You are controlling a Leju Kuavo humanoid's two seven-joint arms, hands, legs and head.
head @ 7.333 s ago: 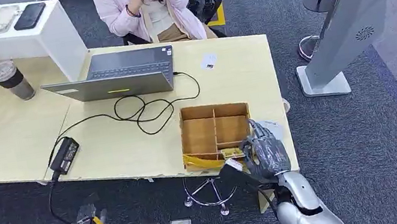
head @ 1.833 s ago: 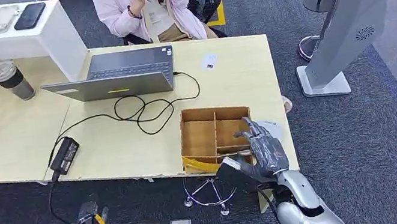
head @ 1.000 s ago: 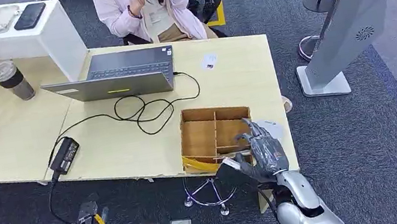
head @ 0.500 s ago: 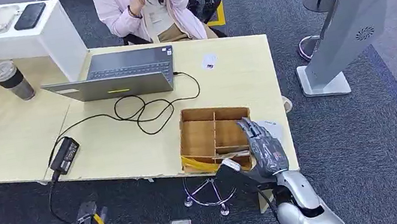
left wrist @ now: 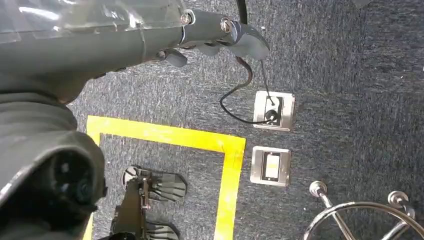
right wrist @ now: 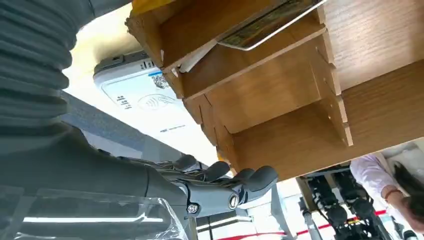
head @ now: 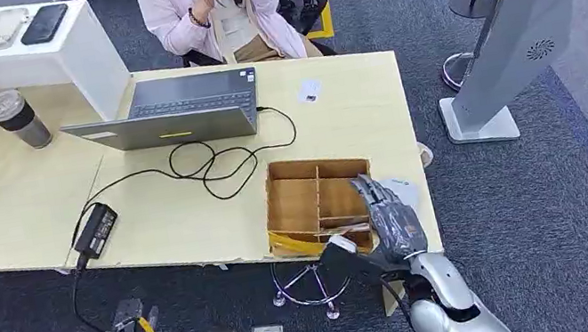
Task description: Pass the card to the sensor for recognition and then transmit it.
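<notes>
My right hand (head: pixel 387 221) hovers over the near right corner of the wooden box (head: pixel 312 188), which sits on the near edge of the pale desk (head: pixel 353 111). The fingers are stretched out and held apart, pointing along the box's right wall, and they grip nothing that I can see. In the right wrist view the fingers (right wrist: pixel 235 182) reach out beside the box's partitions (right wrist: pixel 280 95) without touching a card.

A card (right wrist: pixel 270 22) lies tilted in one compartment of the box, resting against a divider, apart from my fingers. The white card reader (right wrist: pixel 142 95), marked with a contactless symbol, lies on the desk just beside the box's outer wall; in the head view its pale edge (head: pixel 403 190) shows just to the right of my hand.

My left hand (left wrist: pixel 220 37) hangs low beside the desk, above the dark carpet. Its fingers look stretched out, only slightly bent.

Further back on the desk stand an open laptop (head: pixel 182 108) with a looped black cable (head: pixel 209 162), a power brick (head: pixel 96 231), and a tumbler (head: pixel 16 118). A person (head: pixel 219 7) sits behind the desk with both hands raised to the head. A grey kiosk (head: pixel 520 29) stands on the carpet to the right.
</notes>
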